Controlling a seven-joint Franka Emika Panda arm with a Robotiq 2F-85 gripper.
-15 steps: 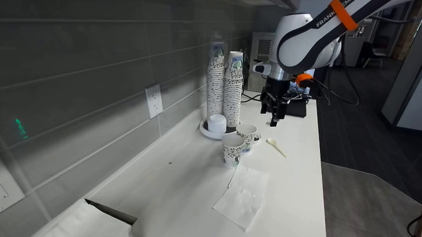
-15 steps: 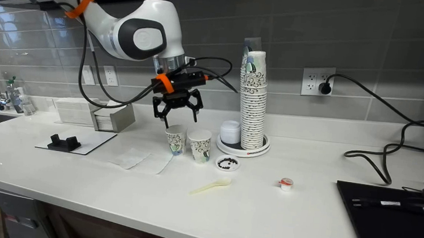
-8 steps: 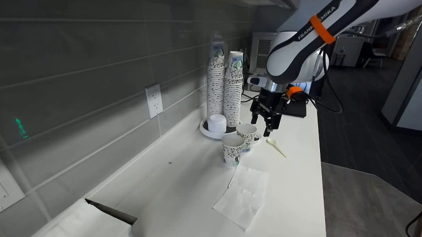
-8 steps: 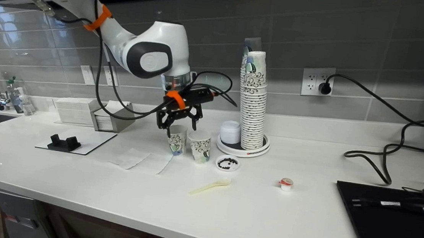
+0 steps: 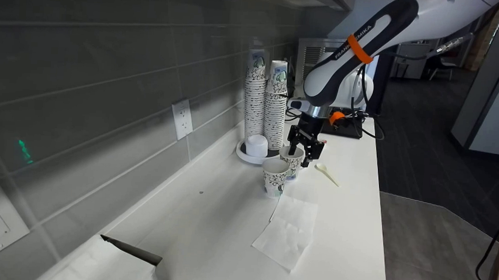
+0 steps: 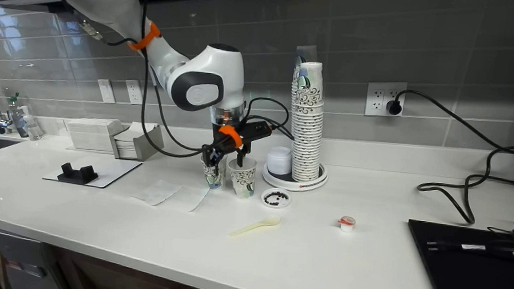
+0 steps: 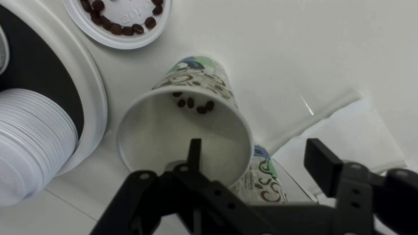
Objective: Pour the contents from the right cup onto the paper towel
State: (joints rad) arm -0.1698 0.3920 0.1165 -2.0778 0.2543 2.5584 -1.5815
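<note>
The right cup is a white paper cup with a swirl print, upright on the counter; it shows in both exterior views [image 5: 292, 163] [image 6: 243, 180] and the wrist view [image 7: 163, 130]. Several dark beans [image 7: 201, 109] lie in it. A similar left cup [image 6: 213, 176] stands beside it [image 7: 267, 182]. The paper towel, a flat white sheet [image 5: 287, 234], lies near the left cup [image 6: 173, 196] [image 7: 346, 133]. My gripper [image 7: 255, 148] is open and empty, low at the cups [image 5: 299, 157] [image 6: 227, 164]. One finger overlaps the right cup's mouth; the other is outside it. I cannot tell whether they touch.
A white lid with beans [image 6: 275, 205] lies beside the right cup. Behind it, a round tray [image 6: 302, 186] holds tall cup stacks [image 6: 309, 130] and white lids [image 6: 279, 160]. A spoon [image 6: 254, 227], a creamer pod [image 6: 346, 224] and a napkin holder [image 6: 143, 141] are on the counter.
My open gripper has come down and toward the right cup, from above the cups to a finger at its mouth. The cups, paper towel and spoon have not moved.
</note>
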